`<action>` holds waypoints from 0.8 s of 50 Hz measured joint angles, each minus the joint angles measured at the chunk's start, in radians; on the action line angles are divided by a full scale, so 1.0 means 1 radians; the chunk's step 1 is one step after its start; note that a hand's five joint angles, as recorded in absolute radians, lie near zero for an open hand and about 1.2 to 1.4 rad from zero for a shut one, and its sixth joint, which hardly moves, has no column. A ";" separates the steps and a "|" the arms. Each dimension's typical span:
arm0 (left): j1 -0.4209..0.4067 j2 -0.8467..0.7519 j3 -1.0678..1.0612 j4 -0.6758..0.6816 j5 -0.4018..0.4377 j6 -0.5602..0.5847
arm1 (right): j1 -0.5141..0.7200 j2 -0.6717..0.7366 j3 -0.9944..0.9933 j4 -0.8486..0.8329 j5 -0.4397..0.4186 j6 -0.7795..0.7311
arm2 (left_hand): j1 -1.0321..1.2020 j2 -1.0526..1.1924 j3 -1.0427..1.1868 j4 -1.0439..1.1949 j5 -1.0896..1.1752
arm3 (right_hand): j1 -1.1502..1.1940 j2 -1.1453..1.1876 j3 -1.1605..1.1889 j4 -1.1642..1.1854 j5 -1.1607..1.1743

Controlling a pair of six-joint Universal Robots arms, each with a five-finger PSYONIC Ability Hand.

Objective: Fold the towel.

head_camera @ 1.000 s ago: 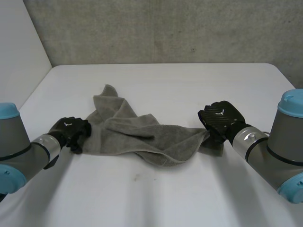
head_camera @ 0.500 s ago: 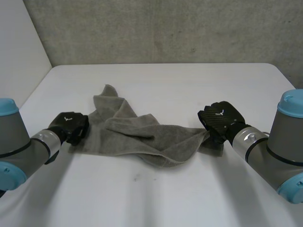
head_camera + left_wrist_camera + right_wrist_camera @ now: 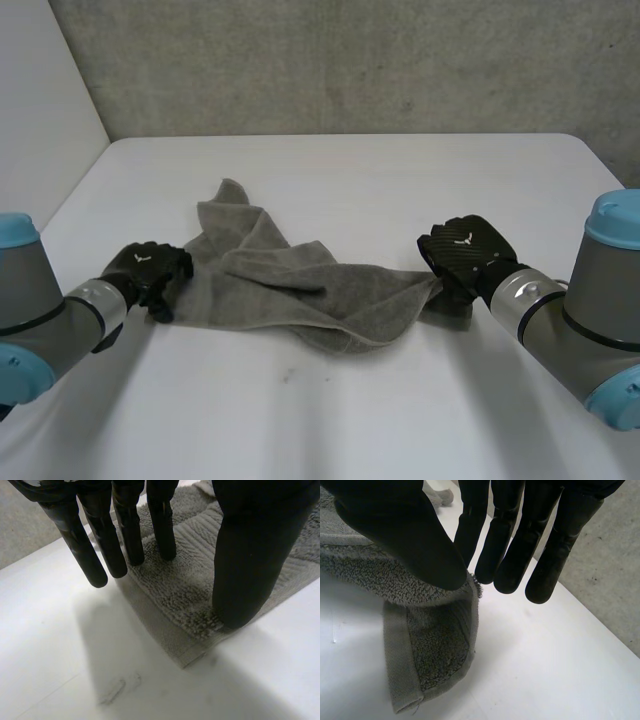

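Left hand [image 3: 148,268], fingers straight and apart, only presses towel [image 3: 290,295] at its 9 o'clock corner. Right hand [image 3: 462,250] pinches the 3 o'clock edge thinly. Risk: either corner slips onto the bench [image 3: 350,420] when lifted.

Open table [image 3: 350,420] all round the towel [image 3: 300,290]

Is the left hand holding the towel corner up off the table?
No: the towel corner lies flat on the table, and the left hand only rests its thumb on top of it.
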 measured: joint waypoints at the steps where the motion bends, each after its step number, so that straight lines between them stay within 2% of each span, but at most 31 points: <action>1: 0.000 -0.004 0.004 0.000 0.000 0.000 | 0.000 0.000 0.000 0.000 0.000 0.000 | 0.000 0.000 0.000 0.000 0.000 | 0.000 0.000 0.000 0.000 0.000; 11: -0.004 -0.057 0.059 -0.003 -0.005 0.043 | 0.000 0.005 -0.001 0.000 0.000 0.000 | 0.048 0.046 0.046 0.047 0.031 | 0.000 0.000 0.000 0.000 0.000; 17: -0.009 -0.067 0.082 -0.003 -0.008 0.085 | 0.000 0.006 -0.002 -0.001 0.000 -0.001 | 0.159 0.159 0.160 0.155 0.085 | 0.000 0.000 0.000 0.000 0.000; 18: -0.010 -0.069 0.088 -0.002 -0.008 0.089 | 0.000 0.007 -0.002 -0.001 0.000 -0.001 | 0.200 0.202 0.202 0.202 0.113 | 0.000 0.000 0.000 0.000 0.000; 19: -0.011 -0.072 0.098 -0.001 -0.009 0.092 | 0.000 0.008 -0.002 -0.001 0.000 -0.001 | 0.244 0.245 0.245 0.245 0.241 | 0.000 0.000 0.000 0.000 0.000; 27: -0.026 -0.074 0.121 -0.001 -0.009 0.090 | 0.000 0.010 -0.003 -0.001 0.000 -0.002 | 0.476 0.481 0.480 0.476 0.473 | 0.000 0.000 0.000 0.000 0.000; 33: -0.046 -0.066 0.119 -0.002 -0.010 0.086 | 0.000 0.012 -0.004 -0.002 0.001 -0.010 | 0.579 0.620 0.616 0.620 0.594 | 0.000 0.000 0.000 0.000 0.000; 40: -0.054 -0.058 0.104 -0.007 -0.015 0.087 | -0.001 0.011 -0.009 0.002 0.003 -0.024 | 0.600 0.654 0.649 0.655 0.634 | 0.000 0.000 0.000 0.000 0.000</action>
